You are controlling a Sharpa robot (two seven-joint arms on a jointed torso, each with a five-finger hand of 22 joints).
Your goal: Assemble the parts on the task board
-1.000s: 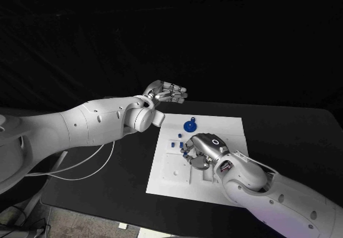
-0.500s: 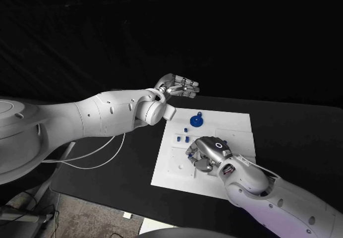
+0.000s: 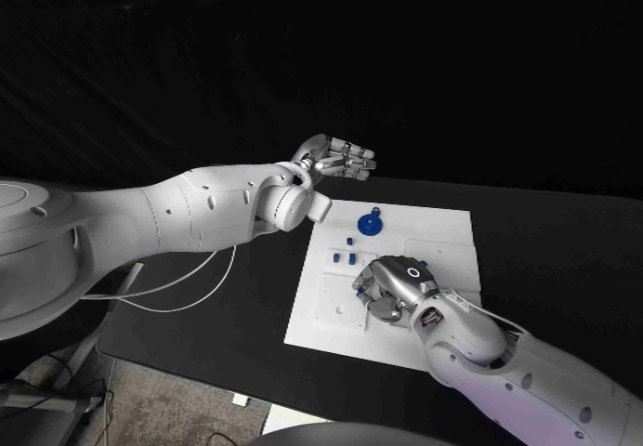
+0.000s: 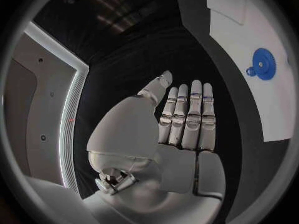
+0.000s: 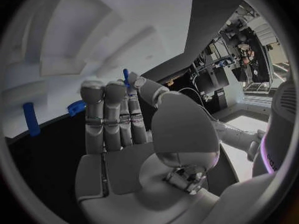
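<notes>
The lower middle of the task board [image 3: 442, 232] is covered by the right hand [image 3: 390, 288] in the head view. Whether a blue peg [image 5: 126, 77] by the fingertips is gripped cannot be told. The small blue parts [image 3: 343, 257] are short pegs.

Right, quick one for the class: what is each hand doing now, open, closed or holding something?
Left hand: open, fingers straight, holding nothing, raised beyond the task board.
Right hand: over the board, pinching a small blue part.
</notes>
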